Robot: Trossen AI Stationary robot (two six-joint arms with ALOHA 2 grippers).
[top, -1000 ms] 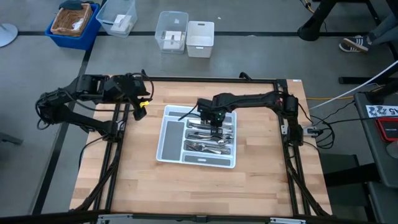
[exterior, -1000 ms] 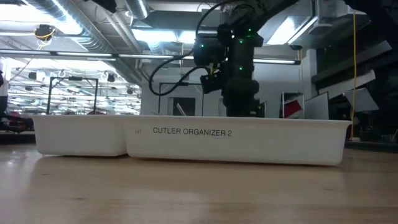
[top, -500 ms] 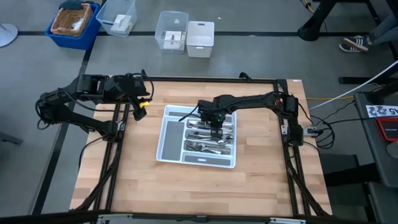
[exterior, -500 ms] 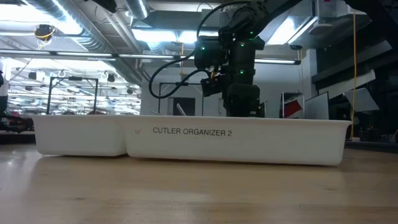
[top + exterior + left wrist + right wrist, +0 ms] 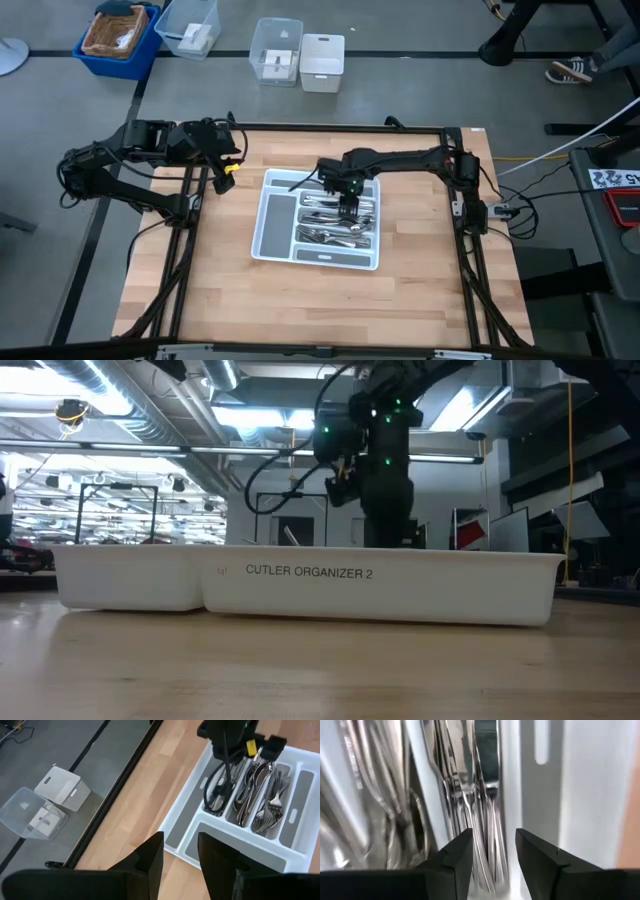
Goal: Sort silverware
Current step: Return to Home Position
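You have the right arm hanging low over the white tray [image 5: 275, 220] on the wood bench [image 5: 300, 310], so it could bump things going up.

Beyond the bench the grey floor has plastic bins [image 5: 298, 52] on it. Your right pincer [image 5: 494, 837] is open and holds nothing, just above the silverware [image 5: 332, 236] lying in the tray's slots. If it swings sideways before it lifts, a finger may hook a fork or push the tray. The left pincer [image 5: 180, 840] rests open and empty near the bench's far left corner.

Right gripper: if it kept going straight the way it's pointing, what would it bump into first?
Most likely the silverware in the tray, seen straight ahead between the open fingers of the right gripper. How far off is unclear.
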